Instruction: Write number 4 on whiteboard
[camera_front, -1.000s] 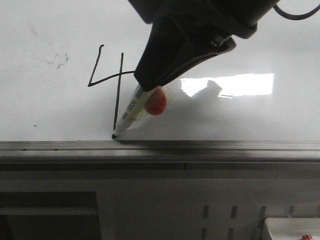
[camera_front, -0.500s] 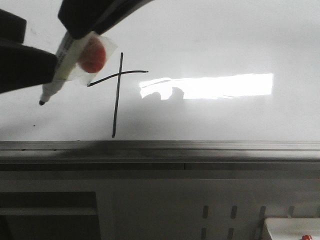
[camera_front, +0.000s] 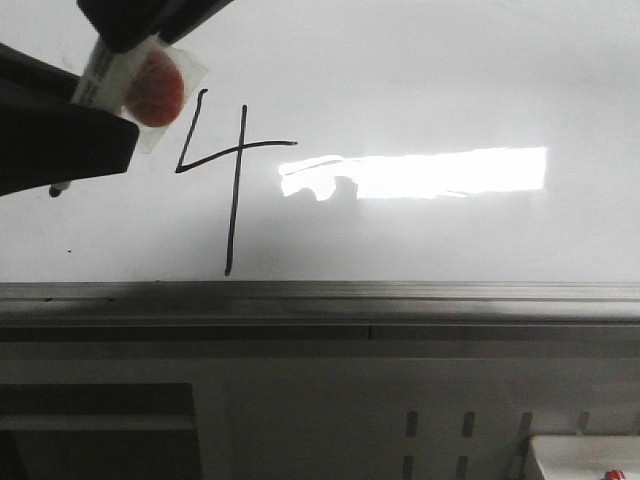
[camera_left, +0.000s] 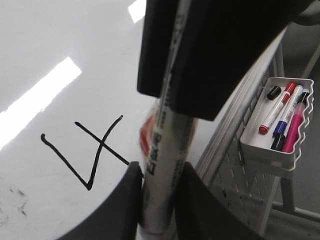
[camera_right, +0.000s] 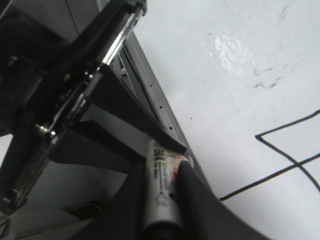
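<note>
My right gripper (camera_front: 125, 40) reaches in from the top left of the front view, pinching a whiteboard marker (camera_front: 105, 75) by its upper barrel. A red sticker under clear tape (camera_front: 155, 92) shows on the barrel just below my fingertips. In the right wrist view the marker (camera_right: 160, 185) lies between my two right fingers, which press on it from both sides.

My left gripper (camera_front: 60, 140) comes in from the left edge and covers the lower part of the same marker. Only the black tip (camera_front: 55, 190) pokes out beneath it, clear of the board. In the left wrist view my left fingers (camera_left: 131, 200) sit tight against the grey barrel (camera_left: 162, 165) on either side, so both of my grippers are closed on this one pen. The right gripper (camera_left: 200, 60) fills the space above it.

The number 4 (camera_front: 238, 150) stands on the whiteboard (camera_front: 450, 80), just to the right of the marker. It has an open top, a slanted left stroke, a short crossbar and a long stem ending just above the grey bottom rail (camera_front: 400, 292). A bright rectangular light reflection (camera_front: 450, 170) lies beside the crossbar. Faint grey smudges (camera_right: 265, 82) mark the board not far from the figure.

Off the board's edge, a white tray (camera_left: 272, 147) hangs on a perforated panel, holding red, blue, black and pink markers.
</note>
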